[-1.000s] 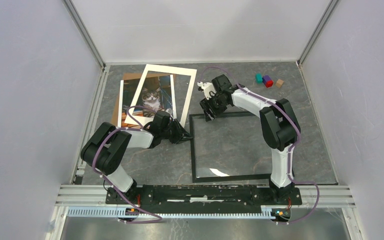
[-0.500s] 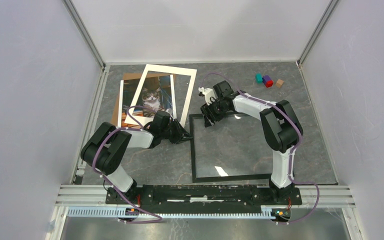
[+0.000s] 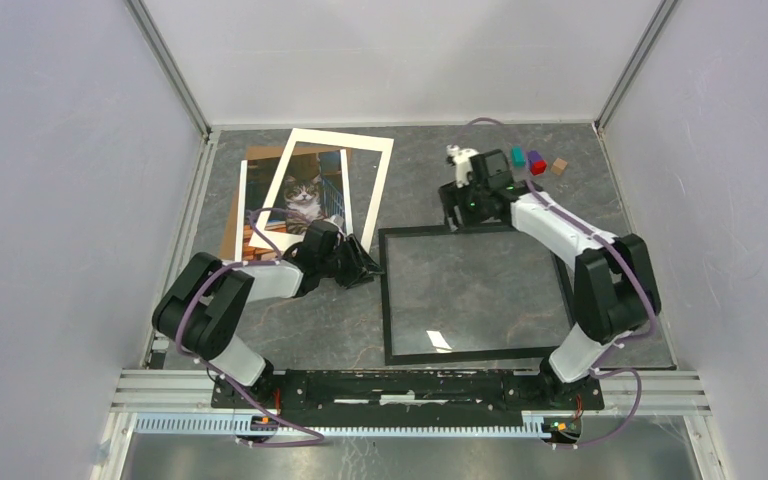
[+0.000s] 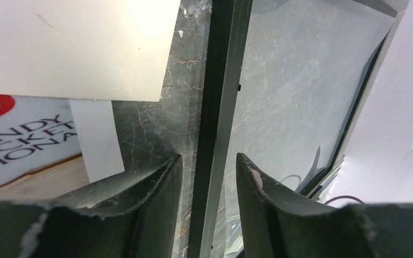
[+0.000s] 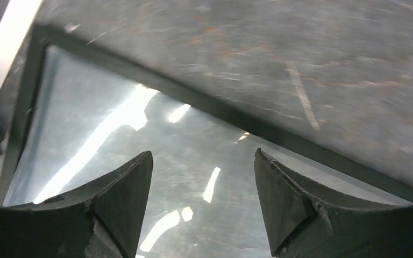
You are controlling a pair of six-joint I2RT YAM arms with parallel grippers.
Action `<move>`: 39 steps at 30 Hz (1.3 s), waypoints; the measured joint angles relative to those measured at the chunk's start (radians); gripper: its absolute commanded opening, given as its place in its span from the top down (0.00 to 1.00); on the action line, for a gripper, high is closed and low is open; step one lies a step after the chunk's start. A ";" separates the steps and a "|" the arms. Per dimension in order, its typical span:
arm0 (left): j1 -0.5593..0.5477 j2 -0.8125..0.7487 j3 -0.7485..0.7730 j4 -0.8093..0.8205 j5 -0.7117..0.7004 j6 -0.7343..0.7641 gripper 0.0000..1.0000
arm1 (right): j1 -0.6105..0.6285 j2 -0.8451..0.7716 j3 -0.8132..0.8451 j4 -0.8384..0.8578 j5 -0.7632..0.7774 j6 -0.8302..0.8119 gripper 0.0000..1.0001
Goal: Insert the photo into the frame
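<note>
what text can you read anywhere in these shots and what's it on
"ANDY": top line of grey capitals on the photo, where it pokes out under the white mat; start cut off by the picture edge.
"OCKET": line below, start cut off.
"IONA": third line, both ends cut off.
Part of a red ring above them, no letters in it.
Top and right wrist views: nothing readable.
</note>
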 measured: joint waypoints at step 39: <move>-0.040 -0.024 0.010 -0.018 0.008 0.048 0.33 | -0.177 0.082 -0.113 0.129 -0.058 0.053 0.32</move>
